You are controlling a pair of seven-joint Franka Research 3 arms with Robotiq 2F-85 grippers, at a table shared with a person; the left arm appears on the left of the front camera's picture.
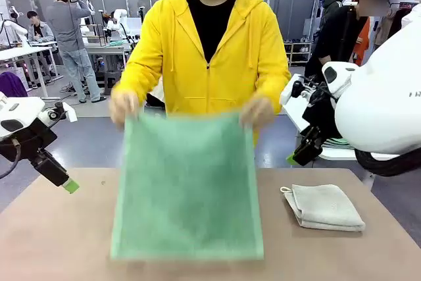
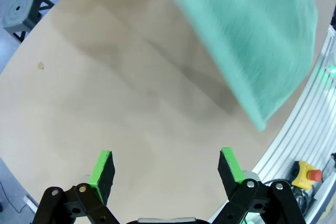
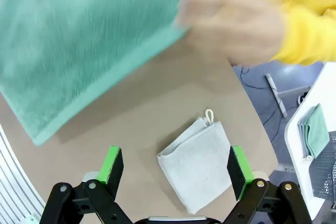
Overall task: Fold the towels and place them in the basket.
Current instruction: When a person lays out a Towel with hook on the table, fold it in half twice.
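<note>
Both left gripper [image 2: 168,165] and right gripper [image 3: 174,163] hang raised beside table [image 1: 59,228], jaws spread, empty. Person's hands [image 1: 258,111] hold green towel [image 1: 187,189] up by top corners; grey towel [image 1: 327,207] lies folded.

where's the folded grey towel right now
In the front view the folded grey towel lies flat on the table at the robot's right, just right of the green towel the person holds up.
</note>
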